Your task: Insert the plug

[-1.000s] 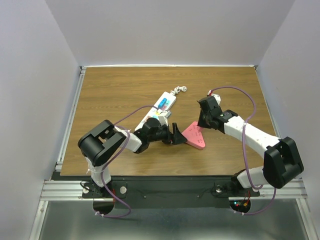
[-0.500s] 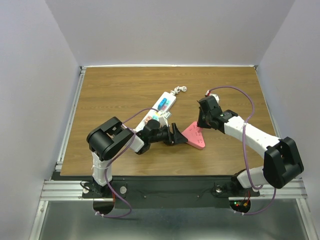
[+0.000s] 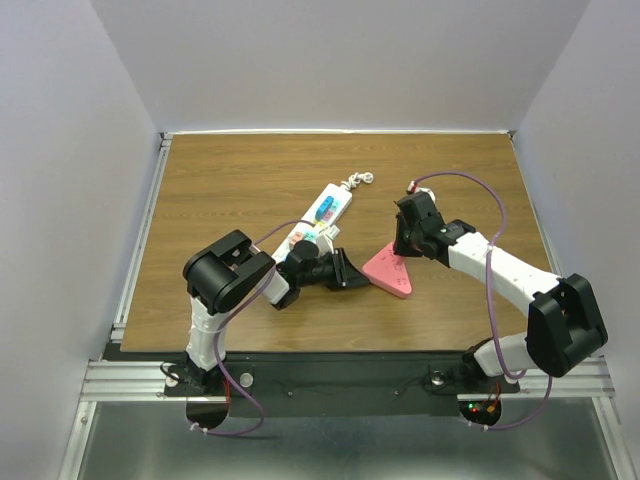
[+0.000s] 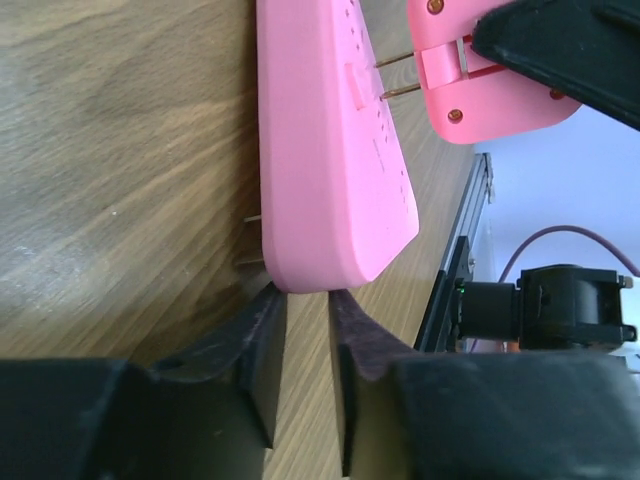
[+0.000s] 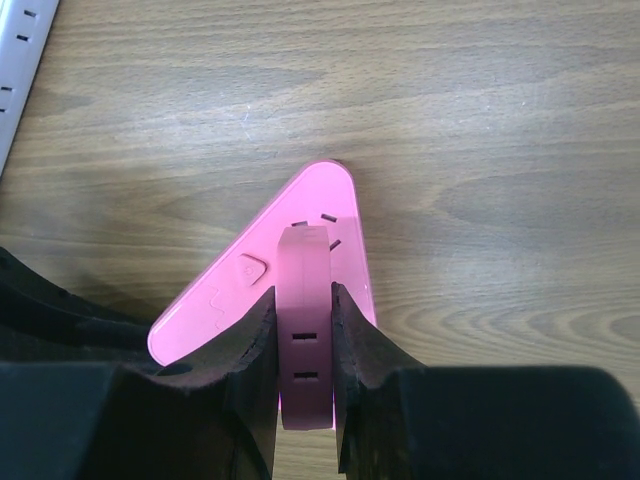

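A pink triangular socket block point(image 3: 390, 272) lies flat on the wooden table. My right gripper point(image 3: 405, 240) is shut on the pink plug point(image 5: 303, 260) and holds it upright over the block point(image 5: 300, 200). In the left wrist view the plug point(image 4: 470, 90) points two brass prongs point(image 4: 395, 75) at the block's top face point(image 4: 330, 150), and their tips reach that face. My left gripper point(image 3: 352, 272) lies low on the table. Its jaws point(image 4: 303, 300) stand close together, and their tips are just at the block's near rounded corner.
A white power strip point(image 3: 325, 215) with coloured stickers lies behind my left gripper; its edge point(image 5: 20, 60) shows in the right wrist view. Its short cord end point(image 3: 360, 181) lies further back. A metal rail point(image 3: 140, 240) runs along the table's left edge.
My left gripper's jaws have nearly closed from wide open in front of the block's corner, and the left arm's elbow has swung right. The right arm and plug have stayed put.
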You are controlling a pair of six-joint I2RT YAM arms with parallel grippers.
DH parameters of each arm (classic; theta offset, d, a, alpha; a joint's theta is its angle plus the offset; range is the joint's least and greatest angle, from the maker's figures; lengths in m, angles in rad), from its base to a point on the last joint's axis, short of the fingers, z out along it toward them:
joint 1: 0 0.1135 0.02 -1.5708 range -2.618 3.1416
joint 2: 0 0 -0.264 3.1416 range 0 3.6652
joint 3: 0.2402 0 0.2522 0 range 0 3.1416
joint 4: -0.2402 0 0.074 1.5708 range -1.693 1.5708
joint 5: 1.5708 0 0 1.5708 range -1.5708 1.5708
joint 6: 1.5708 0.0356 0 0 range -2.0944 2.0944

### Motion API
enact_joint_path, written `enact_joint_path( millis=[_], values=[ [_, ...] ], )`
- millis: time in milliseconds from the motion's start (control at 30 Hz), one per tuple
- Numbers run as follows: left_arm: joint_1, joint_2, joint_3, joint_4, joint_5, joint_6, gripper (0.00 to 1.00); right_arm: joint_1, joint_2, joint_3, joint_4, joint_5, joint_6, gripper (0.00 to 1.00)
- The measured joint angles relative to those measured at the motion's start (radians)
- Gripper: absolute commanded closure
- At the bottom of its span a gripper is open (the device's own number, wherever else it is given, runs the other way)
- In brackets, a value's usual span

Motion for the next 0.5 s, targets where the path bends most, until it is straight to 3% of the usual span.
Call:
enact_joint_path(
  millis=[200, 267, 300, 433, 500],
  values=[
    [0.014, 0.006, 0.000, 0.015, 0.009, -0.014, 0.75, 0.000, 0.003, 0.000, 0.006, 0.008, -0.024, 1.00],
    [0.018, 0.007, 0.000, 0.023, 0.014, -0.020, 0.61, 0.000, 0.008, 0.000, 0.011, 0.016, -0.030, 0.99],
    [0.019, 0.007, 0.000, 0.027, 0.017, -0.023, 0.48, 0.000, 0.013, 0.000, 0.016, 0.021, -0.033, 1.00],
    [0.025, 0.007, -0.001, 0.073, 0.030, -0.050, 0.30, 0.000, 0.023, 0.001, 0.027, 0.029, -0.044, 0.99],
    [0.028, 0.007, -0.001, 0.093, 0.031, -0.061, 0.27, 0.000, 0.028, 0.006, 0.028, 0.031, -0.049, 1.00]
  ],
)
